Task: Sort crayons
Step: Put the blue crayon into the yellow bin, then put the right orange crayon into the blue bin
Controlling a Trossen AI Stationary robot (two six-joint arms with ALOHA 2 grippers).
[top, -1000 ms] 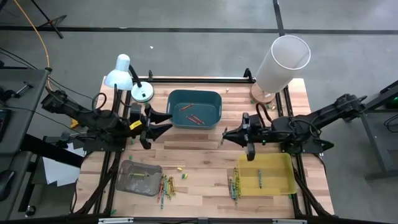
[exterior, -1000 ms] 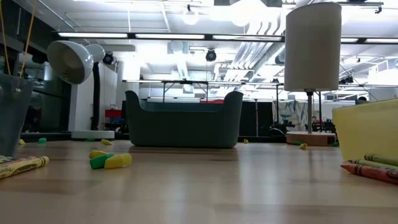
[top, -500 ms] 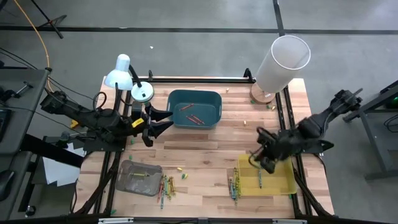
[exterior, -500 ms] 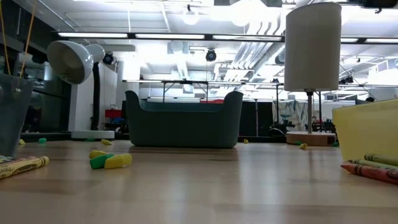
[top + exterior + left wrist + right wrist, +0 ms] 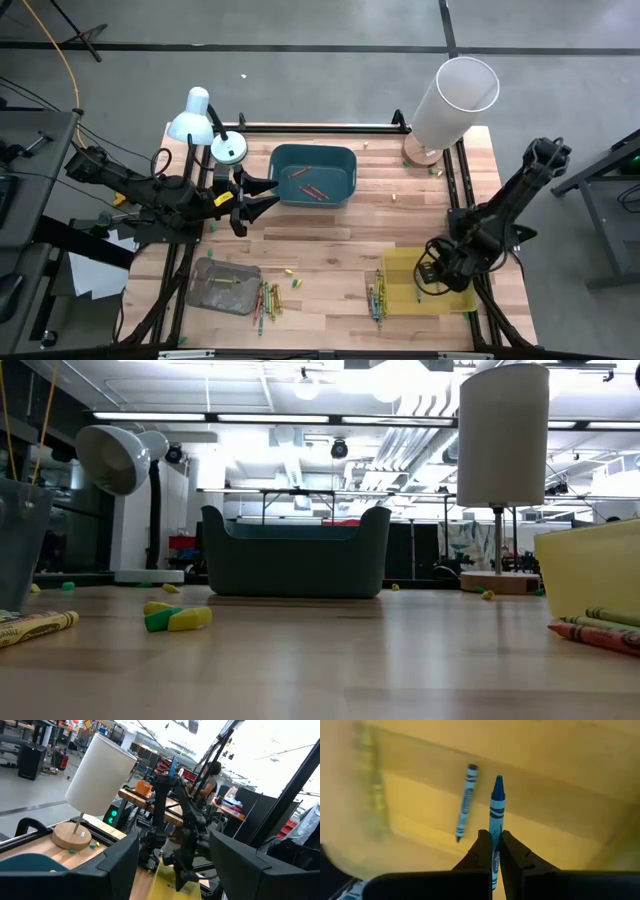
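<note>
My right gripper (image 5: 426,276) points down over the yellow tray (image 5: 455,292) and is shut on a blue crayon (image 5: 496,805). A second blue crayon (image 5: 466,800) lies flat on the tray's floor; it also shows in the high view (image 5: 417,288). Several crayons lie in a row on the table beside the yellow tray (image 5: 377,295), and several more beside the grey tray (image 5: 266,300). Red crayons lie in the teal bin (image 5: 313,176). My left gripper (image 5: 266,195) hovers open and empty left of the teal bin. My right gripper pinches the blue crayon between its two fingers, on the wrapped shaft toward its blunt end (image 5: 494,831). The crayon lies along the fingers, its pointed tip (image 5: 498,780) sticking out past them. The fingers come from above, pointing down; the crayon is clear of the tray's floor.
A white desk lamp (image 5: 196,115) stands at the far left and a tall white cylinder lamp (image 5: 452,100) at the far right. Small yellow and green bits (image 5: 291,276) lie on the wood between the trays. The grey tray (image 5: 225,286) holds a crayon.
My right gripper has gone from the middle of the table toward the near and right edges and tipped down over the yellow tray, carrying the blue crayon.
</note>
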